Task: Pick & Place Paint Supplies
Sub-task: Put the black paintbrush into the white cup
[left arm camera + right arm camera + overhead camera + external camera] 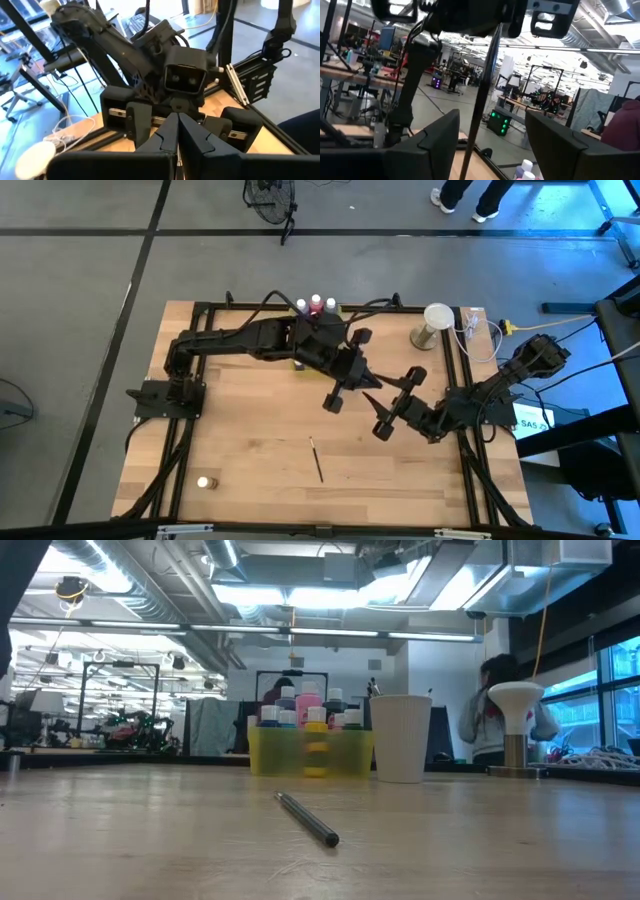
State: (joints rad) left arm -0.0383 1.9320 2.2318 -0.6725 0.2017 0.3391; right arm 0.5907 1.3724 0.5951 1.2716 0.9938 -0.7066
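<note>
The left arm reaches from its base at the counter's [250, 440] left edge, runs along the far side and bends down toward the middle. Its end effector [177, 136] is pressed narrow, with the two fingers meeting on a thin dark paintbrush [481, 95]. The right arm comes in from the right edge, elbow raised and wrist turned toward the left arm. Its end effector [492, 131] stands wide, one finger on each side of that brush and not touching it (the right wrist view shows clear gaps on both sides). In the high view the two end effectors meet tip to tip above the middle of the counter, and the held brush itself cannot be made out there.

The held brush is a slim, straight, dark rod, hanging down from the left grip through the open right fingers.

A second brush [307, 818] lies flat on the bare wood nearer the front, alone, well apart from both arms. So there are two brushes in sight. Small paint bottles [308, 712] stand packed in a translucent yellow tray [262, 752] at the far edge. The high view shows three caps; the low view shows at least six, among them pink, blue and white. A white cup [400, 738] stands just beside the tray
</note>
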